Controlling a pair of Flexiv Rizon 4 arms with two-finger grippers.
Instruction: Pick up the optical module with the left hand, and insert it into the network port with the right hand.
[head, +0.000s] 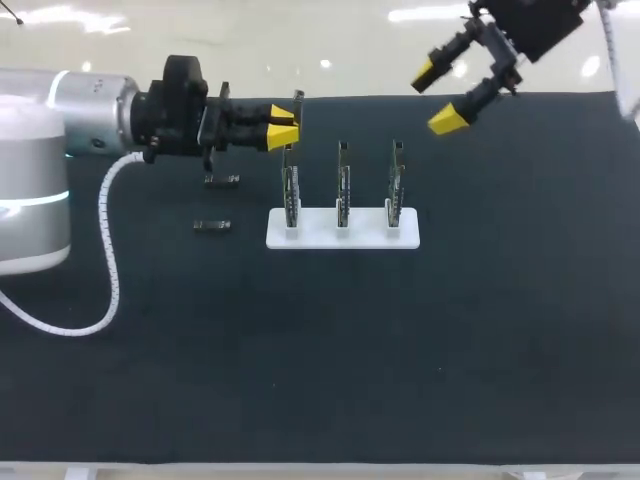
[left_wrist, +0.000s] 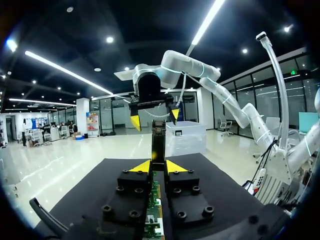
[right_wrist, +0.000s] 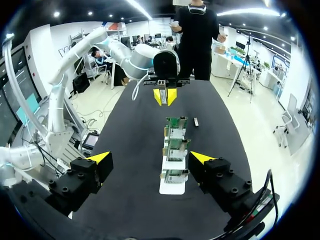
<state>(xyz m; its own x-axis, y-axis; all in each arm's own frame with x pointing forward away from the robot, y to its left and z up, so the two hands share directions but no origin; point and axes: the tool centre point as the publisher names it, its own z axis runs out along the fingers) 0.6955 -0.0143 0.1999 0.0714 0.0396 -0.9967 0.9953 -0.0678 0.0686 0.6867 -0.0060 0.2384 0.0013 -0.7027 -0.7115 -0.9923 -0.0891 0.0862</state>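
Observation:
My left gripper (head: 283, 125) hangs above the leftmost board, shut on a slim black optical module (left_wrist: 158, 142) that sticks out past its yellow tips. In the left wrist view this gripper (left_wrist: 158, 166) has the module clamped between both fingers. The right wrist view shows the left gripper (right_wrist: 165, 96) beyond the far end of the row of boards. Three upright green boards with network ports (head: 343, 185) stand in a white base (head: 343, 238). My right gripper (head: 437, 95) hovers open above the table's back right, apart from the boards. Nothing lies between the open fingers of the right gripper (right_wrist: 151, 157).
Two more black modules lie on the dark mat left of the white base, one (head: 221, 180) behind the other (head: 212, 226). One of them (right_wrist: 196, 121) shows beside the boards (right_wrist: 175, 147). The left arm's white cable (head: 105, 270) loops over the mat's left side.

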